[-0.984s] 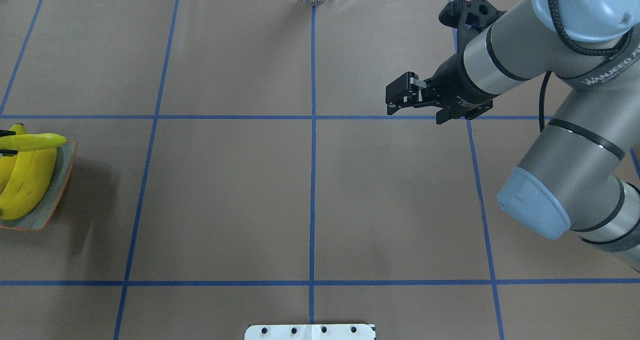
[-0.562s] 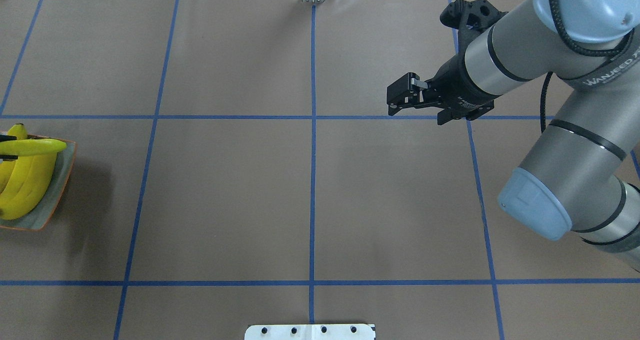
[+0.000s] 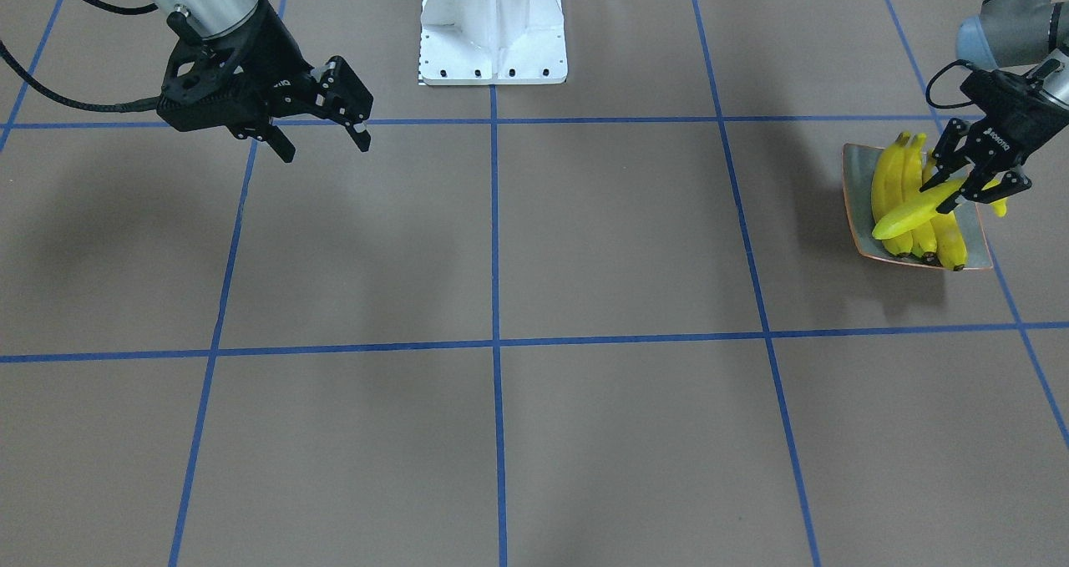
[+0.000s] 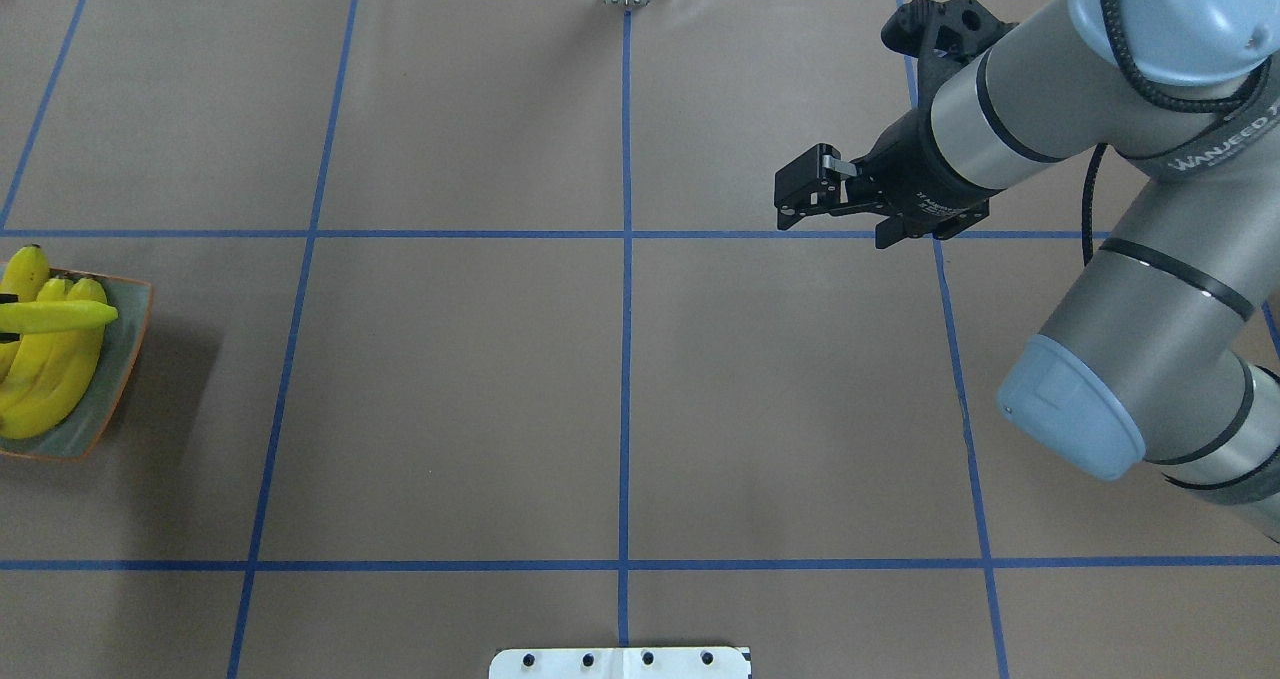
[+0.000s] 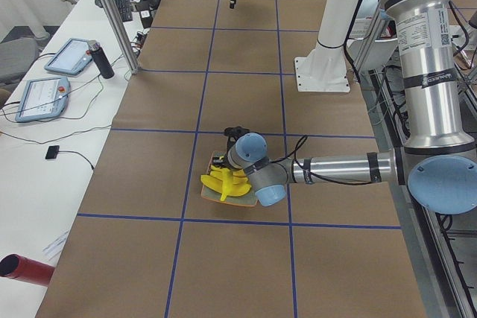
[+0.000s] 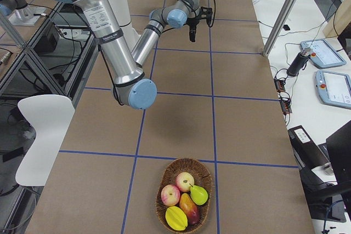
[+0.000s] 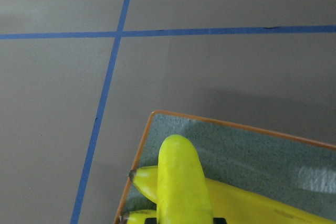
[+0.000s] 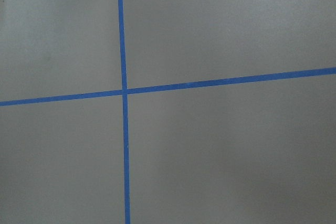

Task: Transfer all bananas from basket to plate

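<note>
1. The left gripper is out at the left end of the tabletop, its fingers clamped on the paler banana, which is held slantwise over the plate.
2. Three bananas lie side by side in that plate. Whether the held one touches them, I cannot tell.
3. From overhead, the frame edge cuts off nearly all of the left gripper, and the plate's outer side too.
4. The left wrist camera catches the held banana's rounded end and a dark sliver at the bottom edge.
5. The right gripper hangs well apart over brown paper, fingers apart and empty.
6. The basket sits at the opposite end of the tabletop, with other fruit inside.
7. The lettering on the right arm reads "WANJEED", and the rest is cut off. The print on the grippers is too small to read.
</note>
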You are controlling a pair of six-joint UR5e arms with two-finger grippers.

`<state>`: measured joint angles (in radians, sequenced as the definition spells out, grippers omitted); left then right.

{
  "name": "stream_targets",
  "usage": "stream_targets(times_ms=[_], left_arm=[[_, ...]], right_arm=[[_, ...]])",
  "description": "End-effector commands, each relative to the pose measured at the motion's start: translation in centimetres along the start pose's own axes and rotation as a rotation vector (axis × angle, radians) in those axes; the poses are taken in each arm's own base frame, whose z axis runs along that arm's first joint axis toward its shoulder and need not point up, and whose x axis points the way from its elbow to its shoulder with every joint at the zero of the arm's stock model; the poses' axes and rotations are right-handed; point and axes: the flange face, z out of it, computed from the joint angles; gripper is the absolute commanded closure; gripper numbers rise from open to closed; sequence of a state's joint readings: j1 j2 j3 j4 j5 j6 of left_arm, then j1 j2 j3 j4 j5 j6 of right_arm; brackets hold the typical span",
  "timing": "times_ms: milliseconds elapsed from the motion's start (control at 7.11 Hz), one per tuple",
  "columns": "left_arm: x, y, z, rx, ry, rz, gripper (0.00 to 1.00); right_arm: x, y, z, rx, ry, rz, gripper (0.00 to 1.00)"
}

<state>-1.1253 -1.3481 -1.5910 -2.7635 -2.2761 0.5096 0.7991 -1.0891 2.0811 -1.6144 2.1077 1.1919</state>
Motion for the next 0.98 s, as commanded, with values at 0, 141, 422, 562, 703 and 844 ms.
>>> stream_targets(times_ms=[0,141,422,562,703,844], left_arm=[[0.57,0.52,-0.01,-0.011,0.005,-0.003,1.0],[0.6,0.45,-0.09,-0.01,0.004,-0.002,1.0],[0.79,0.29,-0.07,-0.008,0.009,-0.007,1.0],[0.82,0.22,-0.15,-0.007,0.008,-0.014,1.0],[0.94,0.05,0.01,-0.005,0.013,-0.024,1.0],[1.26,-0.1,0.45,-0.005,0.026,-0.028,0.98]], right_arm=[[0.12,0.05,0.0,0.0,0.002,0.001,0.0],[0.22,0.1,0.0,-0.002,0.001,0.001,0.0],[0.22,0.1,0.0,-0.002,0.001,0.001,0.0],[0.25,0.04,-0.05,-0.001,0.001,0.002,0.0],[0.37,0.08,-0.04,-0.001,0.002,0.003,0.0],[0.66,0.1,0.11,-0.003,0.007,0.006,0.0]])
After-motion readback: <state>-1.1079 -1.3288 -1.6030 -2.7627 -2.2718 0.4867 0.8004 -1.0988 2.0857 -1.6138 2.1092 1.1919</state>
